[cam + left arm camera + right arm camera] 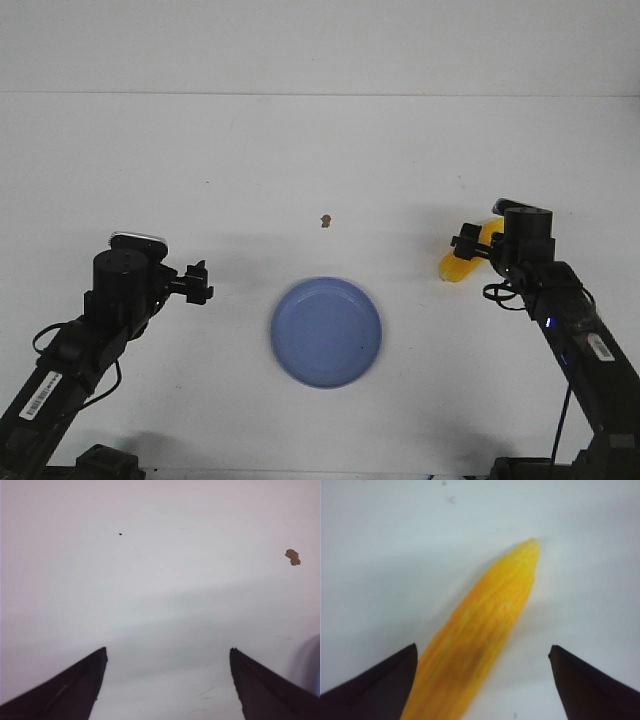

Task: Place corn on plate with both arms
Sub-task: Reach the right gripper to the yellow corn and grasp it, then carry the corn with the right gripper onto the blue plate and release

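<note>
The right hand (482,652) hangs over the corn (480,630) with fingers spread, the cob lying between them on the counter (320,160). The left hand (167,652) is likewise spread, holding nothing, beside the plate (326,332).

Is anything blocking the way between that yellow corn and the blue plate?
Nothing visible does. The corn lies on the table right of the plate, with only bare white surface between them. The brown speck sits farther back, off that path. The right tool is open around the corn.
</note>
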`<action>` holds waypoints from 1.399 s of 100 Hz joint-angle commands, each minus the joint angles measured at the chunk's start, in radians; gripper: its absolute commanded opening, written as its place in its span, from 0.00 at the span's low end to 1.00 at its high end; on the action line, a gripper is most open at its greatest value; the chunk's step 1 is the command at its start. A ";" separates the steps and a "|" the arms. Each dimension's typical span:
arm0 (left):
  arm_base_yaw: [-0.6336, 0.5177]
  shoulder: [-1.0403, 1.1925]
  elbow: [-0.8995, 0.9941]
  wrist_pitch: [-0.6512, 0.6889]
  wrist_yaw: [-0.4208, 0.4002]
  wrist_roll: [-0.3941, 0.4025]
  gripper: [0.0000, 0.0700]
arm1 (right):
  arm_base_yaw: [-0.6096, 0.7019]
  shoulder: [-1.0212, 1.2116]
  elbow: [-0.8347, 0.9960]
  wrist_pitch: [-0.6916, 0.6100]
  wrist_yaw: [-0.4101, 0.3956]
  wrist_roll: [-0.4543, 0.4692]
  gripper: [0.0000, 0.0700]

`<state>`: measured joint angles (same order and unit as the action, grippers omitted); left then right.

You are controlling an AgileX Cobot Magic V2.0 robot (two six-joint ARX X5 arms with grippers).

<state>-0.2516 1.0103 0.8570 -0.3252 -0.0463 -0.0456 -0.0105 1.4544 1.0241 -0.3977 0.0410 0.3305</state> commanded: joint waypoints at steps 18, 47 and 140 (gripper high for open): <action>-0.002 0.007 0.010 0.005 0.002 0.004 0.73 | -0.022 0.130 0.045 0.055 -0.061 0.042 0.80; -0.002 0.007 0.010 0.005 0.002 0.004 0.73 | -0.024 0.227 0.045 0.082 -0.131 0.040 0.79; -0.002 0.007 0.010 0.005 0.002 0.004 0.73 | 0.481 -0.009 0.043 -0.144 -0.266 -0.039 0.34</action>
<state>-0.2516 1.0103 0.8570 -0.3252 -0.0463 -0.0456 0.4168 1.4223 1.0542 -0.5568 -0.2337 0.3084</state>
